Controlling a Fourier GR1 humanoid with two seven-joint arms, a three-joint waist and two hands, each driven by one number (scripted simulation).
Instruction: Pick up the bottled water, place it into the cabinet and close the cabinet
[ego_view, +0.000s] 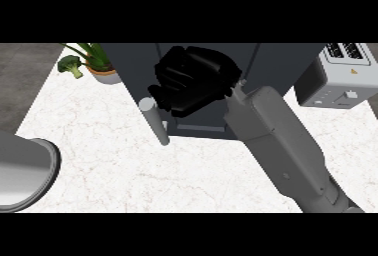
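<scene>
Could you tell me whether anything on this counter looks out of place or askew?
Nothing looks spilled or damaged. The only oddity is a broccoli lying loose on the counter beside the potted plant; the toaster stands upright.

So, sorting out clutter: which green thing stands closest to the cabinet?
The leafy plant in the tan pot, right beside the dark cabinet; the broccoli lies farther left, bare on the counter.

The white marble counter (111, 165) carries a dark cabinet (284, 65), toaster (341, 75), potted plant (102, 70) and broccoli (70, 65).
</scene>
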